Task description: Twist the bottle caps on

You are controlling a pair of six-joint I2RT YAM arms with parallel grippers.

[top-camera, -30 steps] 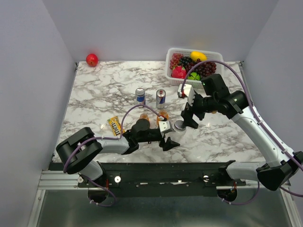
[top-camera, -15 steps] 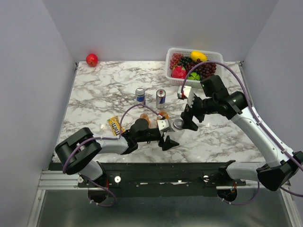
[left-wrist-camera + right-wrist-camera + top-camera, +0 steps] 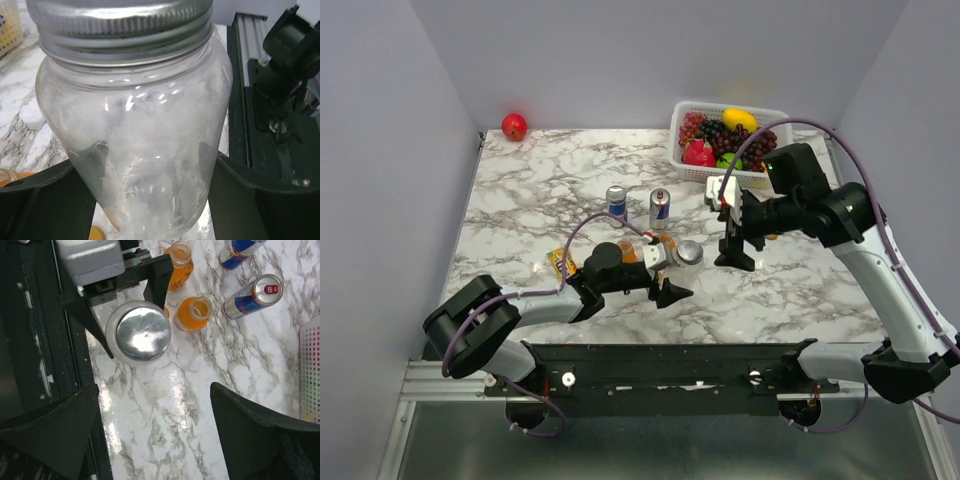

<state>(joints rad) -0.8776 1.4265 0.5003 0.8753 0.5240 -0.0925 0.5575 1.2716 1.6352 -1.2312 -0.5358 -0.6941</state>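
A clear glass jar [image 3: 135, 150] with the silver lid [image 3: 125, 30] on its mouth fills the left wrist view. My left gripper [image 3: 677, 268] is shut on the jar's lower body, one black finger [image 3: 45, 205] on each side. From above, the lid [image 3: 689, 252] shows near the table's middle. My right gripper [image 3: 732, 245] stands open just right of the lid and apart from it, with only marble between its fingers [image 3: 265, 430]. Two uncapped bottles of orange liquid [image 3: 181, 262] [image 3: 192, 314] stand beside the jar. A small orange-yellow round spot [image 3: 97, 234] shows under the jar.
Two blue-and-silver cans [image 3: 616, 203] [image 3: 660, 208] stand behind the bottles. A white basket [image 3: 682, 140] of fruit is at the back right, a red apple [image 3: 514, 126] at the back left. A yellow candy packet [image 3: 558, 262] lies by the left arm.
My right gripper has drawn back from the lid, up and to the right, still open. The left gripper has shifted the jar slightly left and away from the table's near edge.
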